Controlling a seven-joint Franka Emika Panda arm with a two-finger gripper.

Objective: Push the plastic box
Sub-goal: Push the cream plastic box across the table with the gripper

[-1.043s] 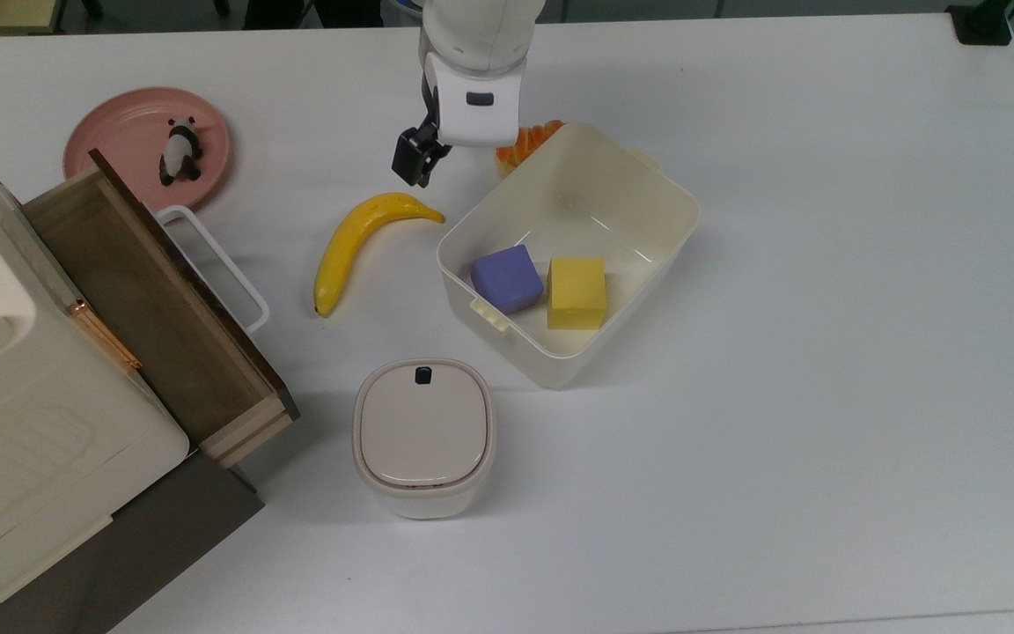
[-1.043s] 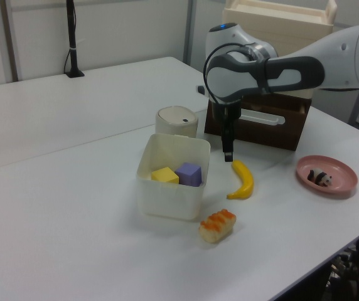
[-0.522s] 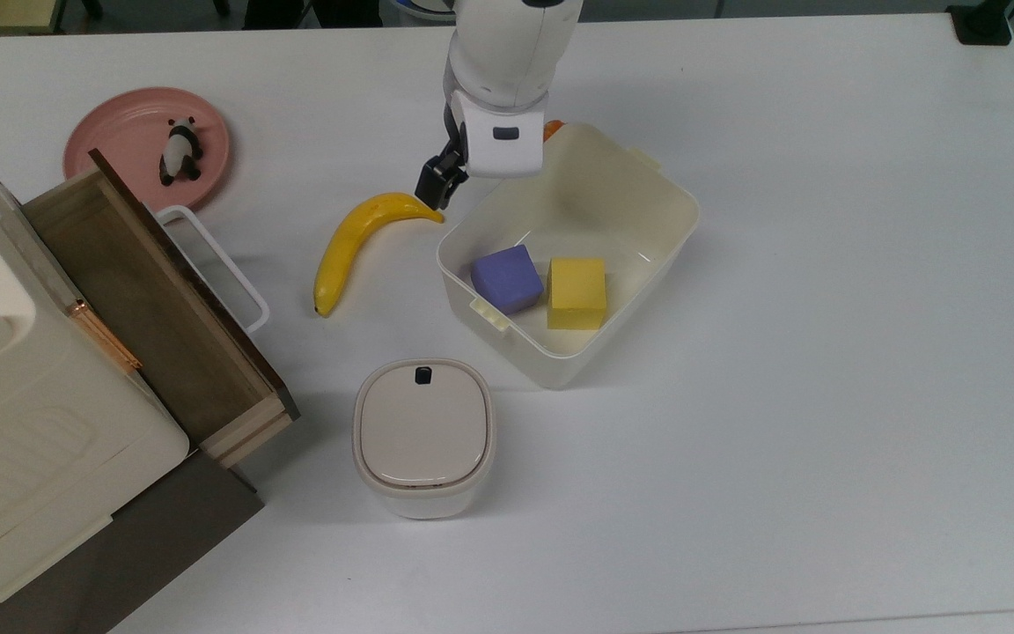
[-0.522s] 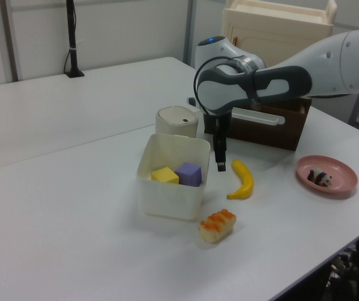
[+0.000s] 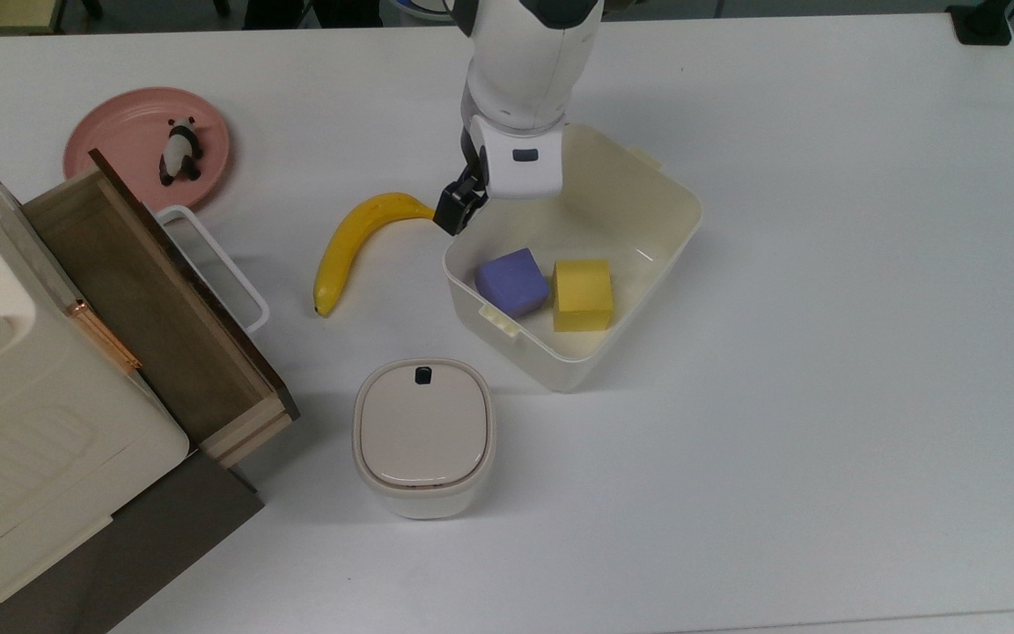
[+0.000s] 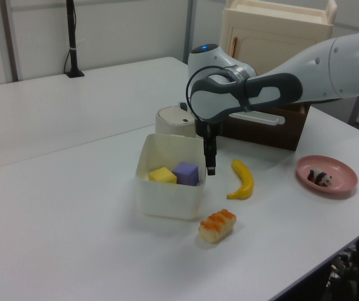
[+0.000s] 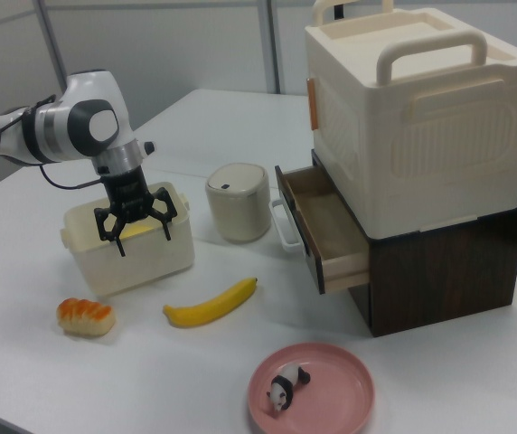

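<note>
White counter carries everything. Plastic box sits near middle, cream-white, lidless, turned at angle to counter edges. Banana lies just beside box on top view's left, stem tip near box corner. Small white bin with beige lid stands near box, toward top view's bottom. Pink plate rests at top view's upper left. Dark wooden drawer unit with open drawer stands at top view's left edge. Orange-topped bread roll lies just beside box in left view.
</note>
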